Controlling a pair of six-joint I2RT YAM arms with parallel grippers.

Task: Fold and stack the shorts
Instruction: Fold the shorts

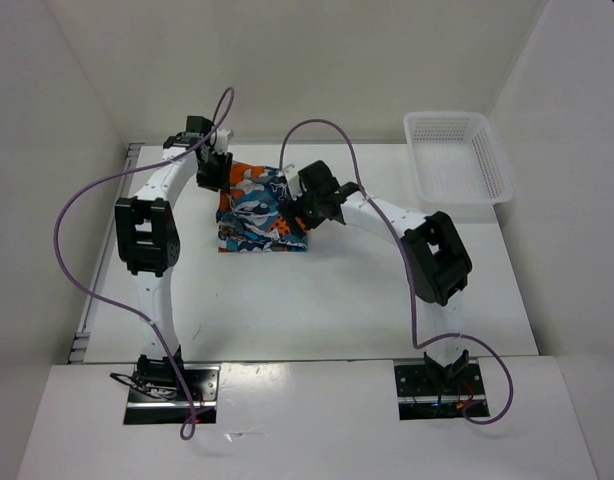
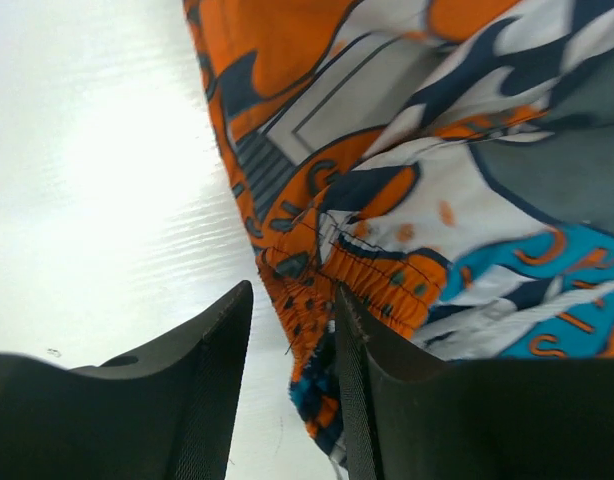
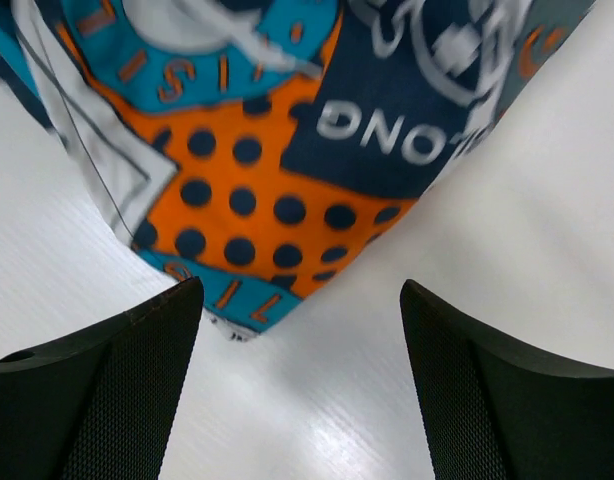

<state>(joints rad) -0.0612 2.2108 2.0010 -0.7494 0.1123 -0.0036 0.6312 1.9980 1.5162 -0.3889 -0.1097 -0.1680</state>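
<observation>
On the left, the black two-finger left gripper (image 1: 213,172) is reaching to the far left corner of the folded patchwork fabric shorts (image 1: 257,208), printed in teal-blue, orange, white and dark grey. In the left wrist view its dark fingers (image 2: 212,385) are standing only narrowly apart. The gathered orange waistband edge (image 2: 372,280) of the shorts is running down into the gap, lying close against the right-hand finger. A strip of white table is showing between the cloth and the left-hand finger, so the jaws are not pinching the fabric. The shorts are lying as a compact, roughly square bundle on the white table (image 1: 317,300), towards its far side and a little left of the middle, between the two arms. Further right, the black two-finger right gripper (image 3: 299,290) is hanging over the near right corner of the bundle with its fingers (image 3: 137,380) spread wide apart. In the right wrist view an orange patch with dark dots (image 3: 242,225) is pointing down between them, with bare table showing on both sides of it, and neither finger is touching it. At the far right corner of the table, the white rectangular plastic mesh basket (image 1: 463,196) is sitting well apart from the shorts.
</observation>
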